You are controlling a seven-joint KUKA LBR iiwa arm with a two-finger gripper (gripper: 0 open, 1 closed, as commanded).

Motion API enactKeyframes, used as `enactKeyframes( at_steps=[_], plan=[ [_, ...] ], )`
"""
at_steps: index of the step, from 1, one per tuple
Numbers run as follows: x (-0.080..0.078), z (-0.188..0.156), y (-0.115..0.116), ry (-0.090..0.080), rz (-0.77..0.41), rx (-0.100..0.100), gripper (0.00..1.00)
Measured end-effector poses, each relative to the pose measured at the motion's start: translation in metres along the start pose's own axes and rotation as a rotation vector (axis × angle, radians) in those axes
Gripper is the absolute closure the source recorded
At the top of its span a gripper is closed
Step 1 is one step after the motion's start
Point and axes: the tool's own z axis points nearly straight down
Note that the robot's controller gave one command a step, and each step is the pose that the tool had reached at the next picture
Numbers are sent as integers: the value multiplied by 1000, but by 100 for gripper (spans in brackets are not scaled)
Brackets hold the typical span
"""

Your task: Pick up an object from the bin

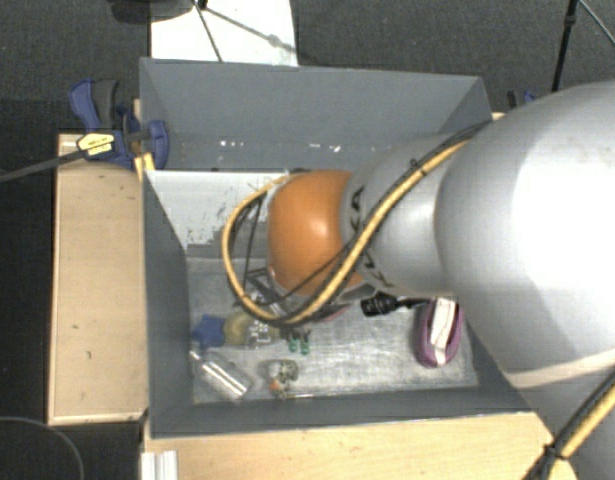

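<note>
Gripper (pixel 270 328), under the arm's orange cover (pixel 305 233), hangs low over a small pale-yellow lump (pixel 239 330) that lies beside a blue piece (pixel 206 330) at the left of the bin (pixel 167 298) floor. Whether it is open or closed cannot be told. A purple-and-white object (pixel 439 333) lies well apart at the right.

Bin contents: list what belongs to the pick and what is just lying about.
Job: arm, low in the bin, left side; nearest it, yellowish piece, blue piece.
Lying about: clear tube, brown bit, purple-and-white thing.
</note>
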Motion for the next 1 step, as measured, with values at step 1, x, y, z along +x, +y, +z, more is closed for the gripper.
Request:
enactKeyframes(
  at_steps=[1],
  plan=[
    [-11, -148, 3, -9, -28, -4, 100]
  ],
)
